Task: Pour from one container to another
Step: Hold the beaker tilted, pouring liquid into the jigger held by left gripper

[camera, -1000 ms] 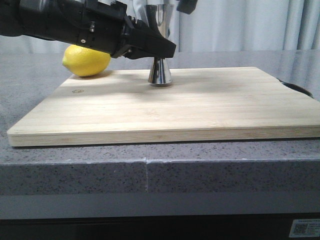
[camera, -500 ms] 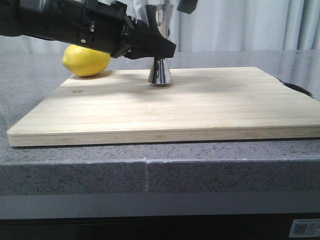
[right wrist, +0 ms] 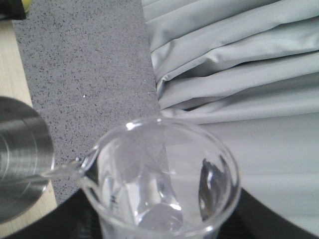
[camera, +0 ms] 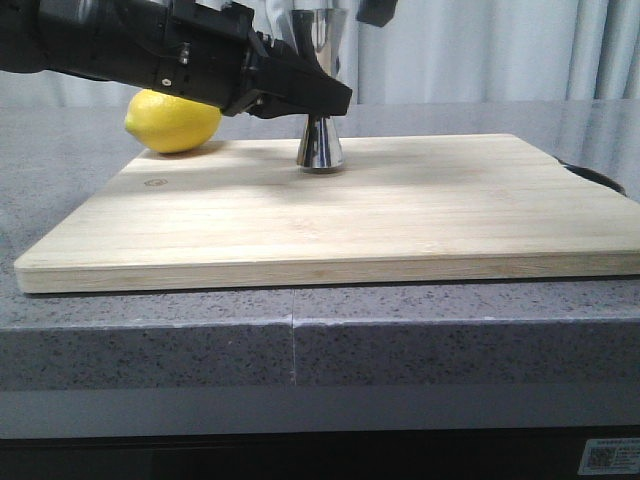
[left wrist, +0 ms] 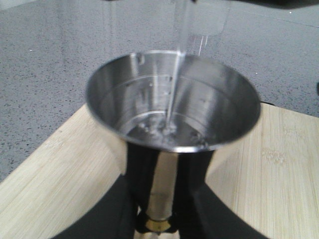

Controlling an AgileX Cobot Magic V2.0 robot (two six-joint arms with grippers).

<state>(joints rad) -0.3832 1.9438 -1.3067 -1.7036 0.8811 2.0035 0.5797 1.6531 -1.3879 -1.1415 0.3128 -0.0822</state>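
Front view, jigger: the steel jigger (camera: 320, 140) stands upright on the wooden board (camera: 400, 210), toward its back edge, with its upper cup partly hidden behind my arm
Front view, left gripper: my left gripper (camera: 318, 100) reaches in from the left and its black fingers sit around the jigger's narrow waist
Front view, lemon: a yellow lemon (camera: 172, 121) lies at the board's back left corner, just behind my left arm
Front view, right gripper: only a dark scrap of it shows at the top edge above the jigger, too little to point at
Left wrist view, jigger: I look down into the jigger's (left wrist: 173, 107) upper cup, with a shallow pool of clear liquid at the bottom
Left wrist view, stream: a thin clear stream (left wrist: 173, 84) falls into that cup from the glass cup (left wrist: 202, 22) tilted above its rim
Left wrist view, grip: my black fingers (left wrist: 139, 169) press on either side of the stem near the gold band (left wrist: 157, 225), closed on it
Right wrist view, glass cup: the glass cup (right wrist: 164, 174) is tipped, its spout over the jigger's rim (right wrist: 20, 159), with liquid running off the lip
Right wrist view, grip: my right gripper holds the cup just below its rim, with dark fingers (right wrist: 269, 219) visible at both sides
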